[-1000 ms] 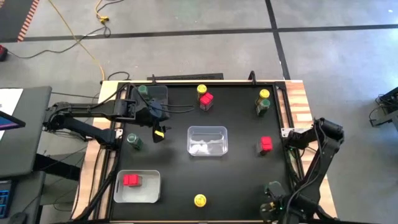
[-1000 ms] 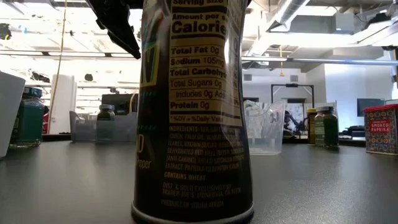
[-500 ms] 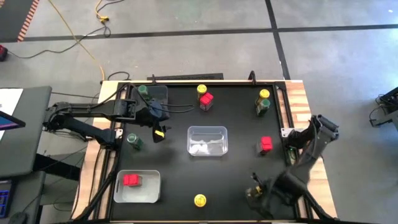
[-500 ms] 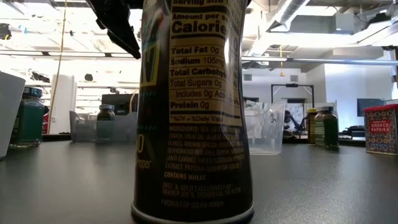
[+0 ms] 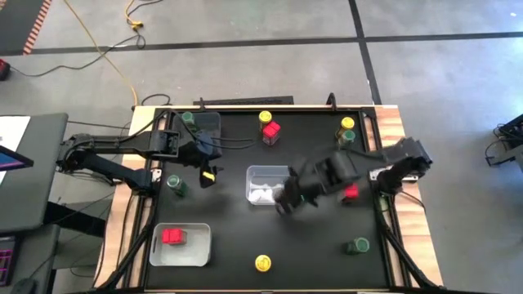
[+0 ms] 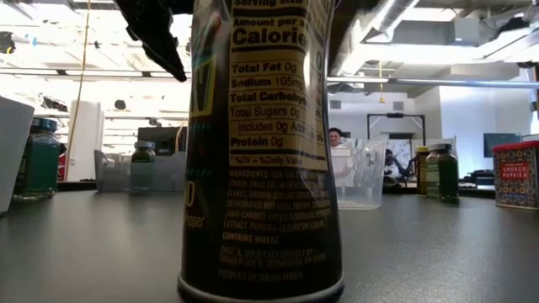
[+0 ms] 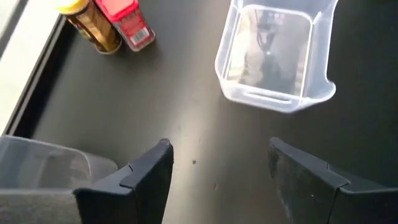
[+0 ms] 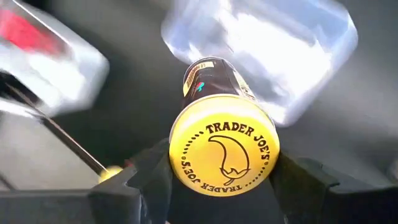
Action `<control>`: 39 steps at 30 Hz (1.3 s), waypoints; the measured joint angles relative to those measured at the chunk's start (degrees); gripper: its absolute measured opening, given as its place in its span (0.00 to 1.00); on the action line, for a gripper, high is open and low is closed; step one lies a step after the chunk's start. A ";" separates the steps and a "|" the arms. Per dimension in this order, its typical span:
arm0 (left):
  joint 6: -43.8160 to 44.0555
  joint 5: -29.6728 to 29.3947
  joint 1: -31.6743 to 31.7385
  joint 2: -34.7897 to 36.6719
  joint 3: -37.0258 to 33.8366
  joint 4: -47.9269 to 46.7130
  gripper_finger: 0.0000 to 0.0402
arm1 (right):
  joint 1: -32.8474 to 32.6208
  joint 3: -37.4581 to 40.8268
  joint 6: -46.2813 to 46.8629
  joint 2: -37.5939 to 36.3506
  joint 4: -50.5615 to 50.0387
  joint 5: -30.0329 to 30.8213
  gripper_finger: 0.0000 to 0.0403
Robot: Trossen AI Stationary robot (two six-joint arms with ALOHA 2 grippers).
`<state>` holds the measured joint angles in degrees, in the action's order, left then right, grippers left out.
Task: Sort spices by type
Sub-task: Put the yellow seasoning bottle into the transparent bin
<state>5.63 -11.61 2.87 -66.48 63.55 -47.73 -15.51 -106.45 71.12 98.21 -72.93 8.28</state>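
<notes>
- Matte black table (image 5: 237,237), flat and smooth, lies under both grippers.
- Clear plastic bin (image 5: 265,181), rounded corners, sits just beside the right gripper (image 8: 214,177).
- Right gripper pinches a round glass jar (image 8: 217,124) by its glossy yellow lid.
- Left gripper (image 7: 217,168), fingers spread and empty, hovers well apart from the bin.

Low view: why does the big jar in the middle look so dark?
In the low view the big jar stands right by the camera with bright ceiling lights behind it, so its near side is shaded. In the high view, light from above shows the table evenly.
</notes>
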 joint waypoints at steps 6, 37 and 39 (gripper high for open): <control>-0.05 0.22 -1.35 0.17 0.00 -1.96 0.62 | 7.32 -0.11 -6.26 0.53 2.63 -1.70 0.62; -0.45 -0.36 -1.94 0.39 0.00 -1.61 0.62 | 18.10 -0.09 -9.32 13.70 -7.45 -11.44 0.62; -0.44 -0.36 -1.94 0.39 0.00 -1.61 0.62 | 18.43 -0.09 -9.32 13.68 -7.36 -11.46 0.62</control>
<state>5.19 -11.97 0.93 -66.08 63.55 -49.34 2.92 -106.54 61.80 111.90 -80.29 -3.18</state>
